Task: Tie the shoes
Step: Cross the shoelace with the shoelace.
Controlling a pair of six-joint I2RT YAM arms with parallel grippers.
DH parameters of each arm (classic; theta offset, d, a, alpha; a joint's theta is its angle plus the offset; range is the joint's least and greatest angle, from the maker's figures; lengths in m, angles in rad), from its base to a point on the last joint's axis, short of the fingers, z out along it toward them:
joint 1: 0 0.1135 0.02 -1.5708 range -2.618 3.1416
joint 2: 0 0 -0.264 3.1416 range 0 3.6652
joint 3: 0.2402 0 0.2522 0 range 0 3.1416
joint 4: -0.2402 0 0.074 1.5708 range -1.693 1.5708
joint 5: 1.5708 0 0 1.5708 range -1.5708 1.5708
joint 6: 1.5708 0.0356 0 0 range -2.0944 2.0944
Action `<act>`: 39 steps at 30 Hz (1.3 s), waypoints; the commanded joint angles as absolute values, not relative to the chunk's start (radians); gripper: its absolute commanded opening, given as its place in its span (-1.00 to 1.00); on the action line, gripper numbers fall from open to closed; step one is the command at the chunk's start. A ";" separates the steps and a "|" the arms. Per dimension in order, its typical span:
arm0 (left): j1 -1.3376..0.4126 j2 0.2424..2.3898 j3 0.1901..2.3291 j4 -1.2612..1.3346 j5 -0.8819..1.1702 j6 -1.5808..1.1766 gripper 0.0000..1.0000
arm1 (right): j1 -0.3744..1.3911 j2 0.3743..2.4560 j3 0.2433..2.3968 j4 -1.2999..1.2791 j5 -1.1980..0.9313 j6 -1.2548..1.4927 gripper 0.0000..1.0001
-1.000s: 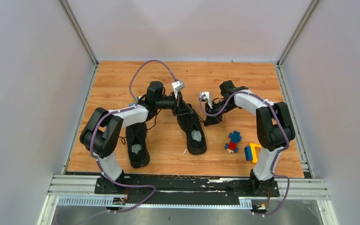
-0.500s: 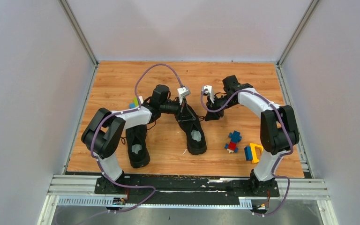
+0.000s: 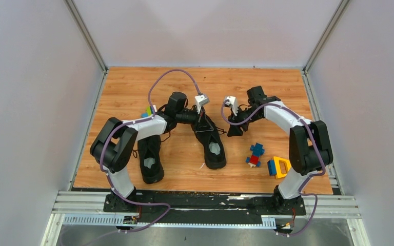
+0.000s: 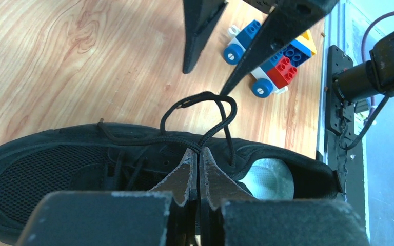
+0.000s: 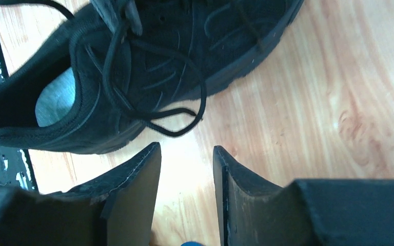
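Two black shoes lie on the wooden table: one [image 3: 151, 163] by the left arm's base, the other [image 3: 216, 159] in the middle. My left gripper [image 4: 199, 152] is shut on a lace of the middle shoe [image 4: 46, 164] above its tongue. From its tips a lace loop [image 4: 201, 105] runs out over the shoe's side. My right gripper [image 5: 185, 149] stands open just beside this shoe [image 5: 149, 56], with bare wood between its fingers. The lace loop [image 5: 187, 119] hangs in the air a little ahead of its fingertips. In the top view the right gripper [image 3: 234, 130] is right of the shoe.
A blue and red toy block car [image 3: 255, 154] and a yellow and blue block [image 3: 277, 166] sit right of the middle shoe, near the right arm. A small green and yellow block [image 3: 147, 111] lies behind the left arm. Grey walls close in the table.
My right gripper has opened and let go of the lace loop, and has drawn slightly right. My left gripper sank a little over the shoe and stays shut.
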State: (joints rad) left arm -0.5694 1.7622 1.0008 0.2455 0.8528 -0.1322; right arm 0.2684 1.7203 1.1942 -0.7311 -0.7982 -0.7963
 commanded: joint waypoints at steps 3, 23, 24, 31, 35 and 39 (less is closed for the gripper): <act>-0.571 1.787 1.068 0.171 0.798 -0.161 -1.00 | 0.259 1.686 1.129 -0.707 -0.773 -0.749 -0.14; -0.561 1.799 1.063 0.176 0.812 -0.251 -1.00 | 0.305 1.865 1.248 -0.577 -0.858 -0.656 -0.18; -0.561 1.800 1.062 0.177 0.813 -0.258 -1.00 | 0.305 1.862 1.245 -0.570 -0.868 -0.662 -0.17; -0.551 1.817 1.064 0.193 0.824 -0.284 -1.00 | 0.307 1.857 1.234 -0.551 -0.888 -0.670 -0.54; -0.544 1.815 1.063 0.195 0.822 -0.284 -1.00 | 0.298 1.835 1.215 -0.555 -0.889 -0.673 -0.92; -0.531 1.801 1.063 0.194 0.816 -0.284 -1.00 | 0.272 1.776 1.170 -0.567 -0.876 -0.696 -1.00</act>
State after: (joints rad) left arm -0.5468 1.8030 1.0409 0.1837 0.8219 -0.2840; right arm 0.2977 1.8660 1.2007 -0.5774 -0.8478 -0.6643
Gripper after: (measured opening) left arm 0.008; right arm 0.014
